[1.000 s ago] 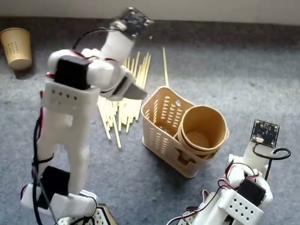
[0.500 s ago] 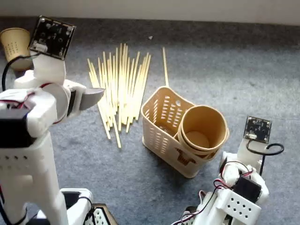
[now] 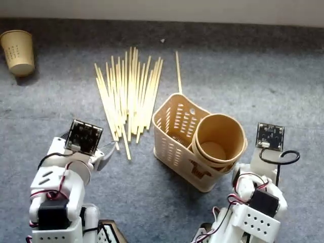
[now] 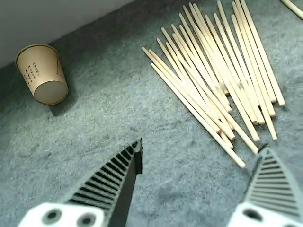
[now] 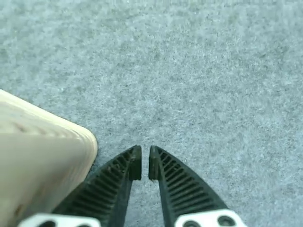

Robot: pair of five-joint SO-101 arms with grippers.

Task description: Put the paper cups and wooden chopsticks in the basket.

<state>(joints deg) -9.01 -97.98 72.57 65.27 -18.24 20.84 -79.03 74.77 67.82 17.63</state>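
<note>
Where the left gripper (image 4: 202, 146) sat: low over the grey carpet (image 3: 263, 76) at the near-left of the table, pointed out toward the pile, with nothing in it.
Left gripper state: jaws were spread wide apart, just bare carpet between them.
Chopsticks (image 3: 129, 96): a big fanned pile lay flat on the carpet, just left of the basket. In the left wrist view the pile's near tips ended just beside one finger of the left gripper, and they didn't look to be touching it.
Stray chopstick (image 3: 178, 71): it lay on its own, a bit apart from the pile, with its near end right up at the basket's far rim.
Lone cup (image 3: 17, 50): it was way off in the far-left corner, well apart from the left gripper and the basket, base end turned toward the arms. It was on its side.
Basket (image 3: 174, 126): cream with slotted walls, it stood upright mid-table between the two arms.
Stacked cups (image 3: 220, 139): they were nested together and already in the basket's right-hand part, mouths up and leaning a little.
Right gripper (image 5: 144, 156): it was low over the carpet at the near-right, jaws together with only a sliver between the tips, holding nothing. The basket's cream wall sat just beside one finger; contact couldn't be made out.
</note>
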